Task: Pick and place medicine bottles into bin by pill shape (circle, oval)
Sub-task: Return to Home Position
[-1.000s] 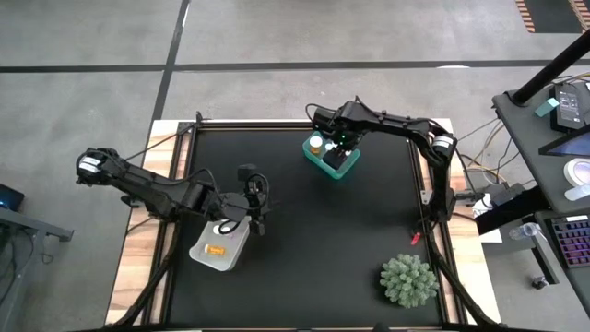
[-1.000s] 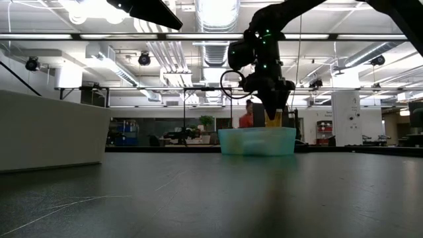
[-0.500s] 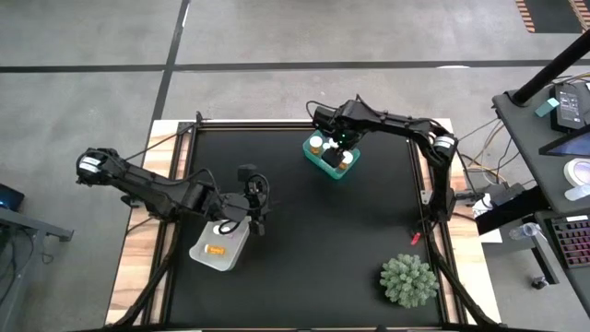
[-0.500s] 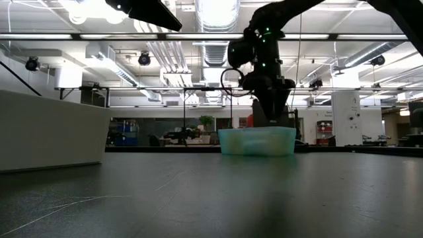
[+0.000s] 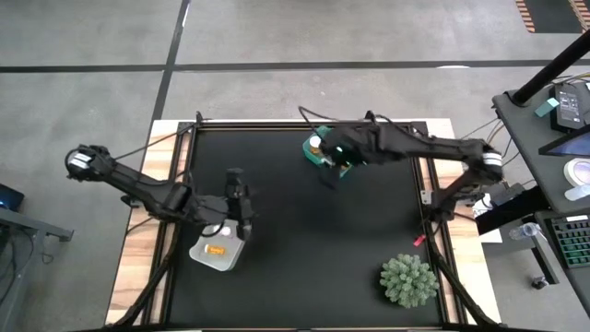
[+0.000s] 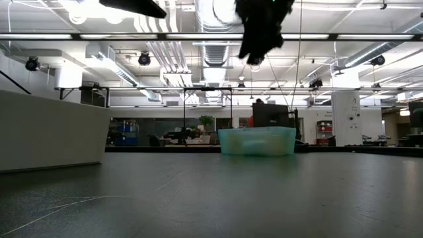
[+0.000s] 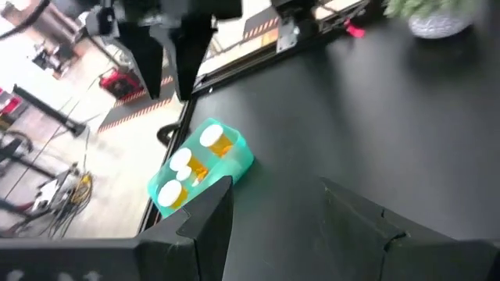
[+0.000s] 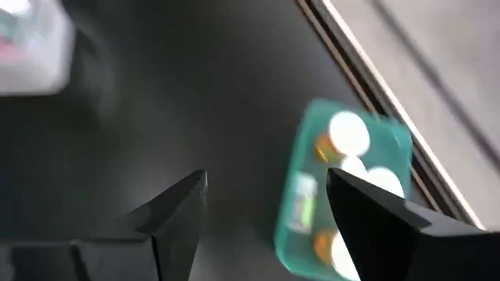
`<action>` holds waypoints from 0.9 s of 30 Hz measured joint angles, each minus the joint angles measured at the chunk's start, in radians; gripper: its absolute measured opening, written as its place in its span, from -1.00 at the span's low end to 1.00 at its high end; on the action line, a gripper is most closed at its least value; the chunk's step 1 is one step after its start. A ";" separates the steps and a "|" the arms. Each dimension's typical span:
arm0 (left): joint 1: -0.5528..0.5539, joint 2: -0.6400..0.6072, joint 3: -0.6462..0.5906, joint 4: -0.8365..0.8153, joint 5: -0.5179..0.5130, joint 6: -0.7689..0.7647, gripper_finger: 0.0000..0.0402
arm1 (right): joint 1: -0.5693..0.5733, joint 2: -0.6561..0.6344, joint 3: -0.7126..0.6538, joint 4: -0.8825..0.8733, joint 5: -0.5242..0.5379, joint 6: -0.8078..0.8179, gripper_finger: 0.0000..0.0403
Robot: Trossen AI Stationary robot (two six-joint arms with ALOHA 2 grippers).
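The teal bin [image 5: 324, 152] stands at the table's far middle with several amber, white-capped medicine bottles [image 7: 217, 142] upright in it; their caps also show in the right wrist view [image 8: 349, 133]. My right gripper [image 5: 330, 167] hangs open and empty high above the bin's near side [image 8: 266, 183]. The white bin [image 5: 219, 251] at the near left holds one amber bottle [image 5: 215, 249] lying on its side. My left gripper [image 5: 242, 219] hovers open and empty over the white bin's far right corner [image 7: 277, 187].
A green spiky plant [image 5: 408, 280] in a pot stands at the near right corner; it also shows in the left wrist view [image 7: 433, 16]. A small red object [image 5: 416, 239] lies by the right rail. The black mat between the two bins is bare.
My right gripper went down into the teal bin with an amber bottle, then rose high above it and drew toward the table's near left without the bottle, which stays in the bin. My left gripper has shifted a little toward the table's left edge.
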 joint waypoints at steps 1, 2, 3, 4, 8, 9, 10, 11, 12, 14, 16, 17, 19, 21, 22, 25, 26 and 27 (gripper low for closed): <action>-0.009 -0.016 -0.014 0.008 0.000 0.004 -0.18 | 0.027 -0.035 -0.034 0.049 0.011 -0.014 0.26; -0.018 -0.033 -0.029 0.010 0.001 0.005 -0.18 | 0.051 -0.069 -0.074 0.104 0.023 -0.037 0.25; -0.025 -0.053 -0.043 0.010 0.001 0.005 -0.18 | 0.072 -0.106 -0.115 0.164 0.031 -0.062 0.23; -0.031 -0.073 -0.057 0.018 0.001 0.005 -0.18 | 0.093 -0.141 -0.160 0.222 0.030 -0.086 0.22; -0.049 -0.162 -0.131 0.043 0.000 0.008 -0.18 | 0.159 -0.283 -0.363 0.427 0.031 -0.210 0.18; -0.051 -0.184 -0.148 0.051 0.001 0.008 -0.18 | 0.171 -0.315 -0.411 0.468 0.031 -0.235 0.17; -0.052 -0.211 -0.167 0.060 0.001 0.007 -0.18 | 0.183 -0.352 -0.464 0.517 0.031 -0.256 0.16; -0.051 -0.237 -0.185 0.066 0.000 0.007 -0.18 | 0.193 -0.386 -0.515 0.564 0.031 -0.274 0.16; -0.051 -0.262 -0.200 0.073 0.000 0.005 -0.18 | 0.203 -0.423 -0.562 0.607 0.031 -0.293 0.15; -0.051 -0.312 -0.233 0.101 0.001 0.004 -0.18 | 0.219 -0.499 -0.652 0.681 0.031 -0.319 0.13; -0.051 -0.359 -0.268 0.124 0.002 0.022 -0.18 | 0.231 -0.575 -0.737 0.738 0.031 -0.331 0.11; -0.051 -0.380 -0.281 0.128 0.003 0.028 -0.18 | 0.231 -0.612 -0.779 0.761 0.030 -0.339 0.11; -0.051 -0.421 -0.312 0.139 0.003 0.034 -0.18 | 0.231 -0.681 -0.862 0.817 0.031 -0.347 0.10; -0.050 -0.461 -0.343 0.157 0.005 0.053 -0.18 | 0.230 -0.746 -0.946 0.888 0.032 -0.368 0.09; -0.050 -0.478 -0.356 0.166 0.006 0.056 -0.18 | 0.230 -0.777 -0.986 0.926 0.031 -0.382 0.09; -0.050 -0.534 -0.395 0.183 0.006 0.051 -0.18 | 0.230 -0.866 -1.087 1.006 0.023 -0.428 0.09; -0.050 -0.552 -0.410 0.190 0.006 0.048 -0.18 | 0.231 -0.896 -1.111 1.019 0.022 -0.439 0.09; -0.050 -0.570 -0.425 0.199 0.006 0.042 -0.18 | 0.230 -0.930 -1.134 1.022 0.014 -0.450 0.09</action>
